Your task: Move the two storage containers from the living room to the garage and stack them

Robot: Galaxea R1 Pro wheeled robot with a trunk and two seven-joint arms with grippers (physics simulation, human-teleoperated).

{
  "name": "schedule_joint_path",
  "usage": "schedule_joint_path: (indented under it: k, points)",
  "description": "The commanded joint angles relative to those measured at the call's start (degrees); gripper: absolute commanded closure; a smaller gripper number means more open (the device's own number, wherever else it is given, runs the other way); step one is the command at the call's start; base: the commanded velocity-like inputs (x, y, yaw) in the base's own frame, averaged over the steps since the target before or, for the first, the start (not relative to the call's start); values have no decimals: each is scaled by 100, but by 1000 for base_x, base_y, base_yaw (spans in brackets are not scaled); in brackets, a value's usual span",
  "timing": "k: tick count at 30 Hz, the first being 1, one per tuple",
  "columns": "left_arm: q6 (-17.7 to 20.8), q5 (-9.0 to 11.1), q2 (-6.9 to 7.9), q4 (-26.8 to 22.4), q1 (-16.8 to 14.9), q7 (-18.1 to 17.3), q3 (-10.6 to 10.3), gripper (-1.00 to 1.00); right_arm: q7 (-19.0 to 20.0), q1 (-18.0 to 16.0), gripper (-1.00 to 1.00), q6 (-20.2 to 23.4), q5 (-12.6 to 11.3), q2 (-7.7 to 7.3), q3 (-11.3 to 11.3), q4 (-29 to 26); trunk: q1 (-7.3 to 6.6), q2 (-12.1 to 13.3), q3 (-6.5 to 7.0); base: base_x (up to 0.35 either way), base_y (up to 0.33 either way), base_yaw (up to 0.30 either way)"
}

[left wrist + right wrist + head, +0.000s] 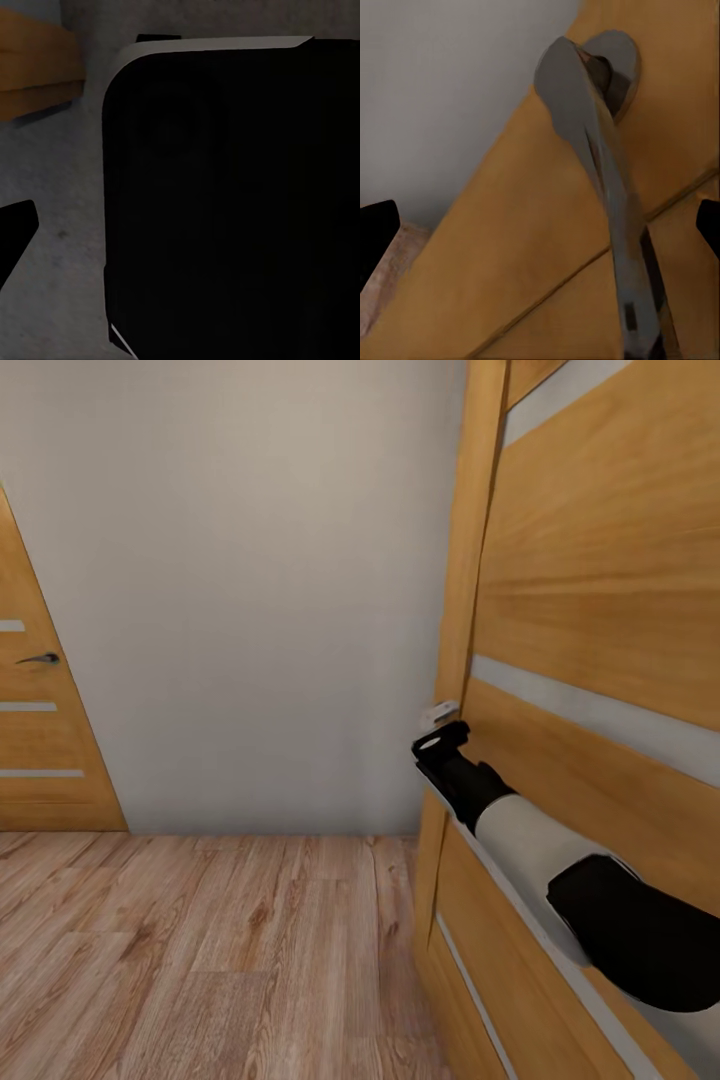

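The storage containers are out of view, and so is the garage. My right arm [540, 840] reaches forward to a wooden door [600, 610] standing at the right. My right gripper [440, 735] is at the door's edge. In the right wrist view the right gripper [544, 232] is open, with the grey lever door handle [585, 127] running between its two black fingertips [375, 232]. In the left wrist view one black fingertip [15, 225] of my left gripper sits far to one side, beside a dark part of the robot's body [225, 195].
A plain grey-white wall [250, 610] stands straight ahead. A second wooden door [40, 740] with a dark handle [38, 658] is at the far left. Light wood plank flooring [200, 960] lies below, with free room to the left.
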Motion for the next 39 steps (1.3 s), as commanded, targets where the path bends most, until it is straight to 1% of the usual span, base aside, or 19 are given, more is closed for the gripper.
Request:
schedule_joint_path:
  k: [1, 2, 5, 6, 10, 16, 17, 22, 23, 27, 32, 33, 34, 36, 39]
  points:
    - [-12, 12, -5, -4, 0, -5, 4, -100, -29, -10, -100, 67, 50, -53, 30, -3, 0, -3, -6, 0, 0, 0]
    - [-12, 11, -3, -3, 0, -5, 4, -100, -29, -11, -100, 67, 50, -76, 30, -3, 0, -3, -6, 0, 0, 0]
    - [-13, 12, -10, -2, 0, -5, 5, -100, -28, -15, -100, 67, 50, -215, 30, -4, 0, -3, -6, 0, 0, 0]
    - [-13, 12, -7, -2, 0, -5, 5, -100, -28, -15, -100, 65, 50, -233, 30, -4, 0, -3, -6, 0, 0, 0]
    - [-14, 11, -10, -3, 0, -4, 2, -100, -28, -16, -100, 60, 50, -415, 30, -10, 0, -3, -6, 0, 0, 0]
    - [-14, 11, -14, -4, 0, -4, -1, -100, -28, -16, -100, 58, 50, -603, 24, -12, 0, -3, -6, 0, 0, 0]
    - [-14, 6, -14, -3, 0, -5, -2, -100, -28, -16, -100, 58, 50, -675, 4, -12, 0, -3, -6, 0, 0, 0]
    - [-14, 10, -14, -2, 0, -5, -3, -100, -28, -16, -100, 54, 50, -771, -20, -12, 0, -3, -6, 0, 0, 0]
    - [-14, 11, -14, -2, 0, -5, -3, -100, -28, -16, -100, 38, 50, -831, -30, -12, 0, -3, -6, 0, 0, 0]
    - [-14, 12, -14, -4, 0, -5, -3, -100, -28, -16, -100, 17, 50, -913, -40, -12, 0, -3, -6, 0, 0, 0]
    - [-14, 12, -14, -7, 0, -5, -3, -100, -22, -16, -100, 8, 43, -1088, -48, -12, 0, -3, -6, 0, 0, 0]
    - [-14, 11, -14, -6, 0, -5, -3, -100, -21, -16, -100, 6, -18, -1118, -48, -12, 0, -3, -6, 0, 0, 0]
    - [-14, 10, -14, -5, 0, -3, -3, -100, -20, -16, -100, 5, -308, -1283, -49, -12, 0, -3, -6, 0, 0, 0]
    - [-14, 12, -14, -4, 0, -3, -3, -100, -20, -16, -100, 5, -428, -1381, -49, -12, 0, -3, -6, 0, 0, 0]
    - [-14, 12, -14, -4, 0, -5, -3, -100, -20, -16, -100, 5, -438, -1425, -49, -12, 0, -3, -6, 0, 0, 0]
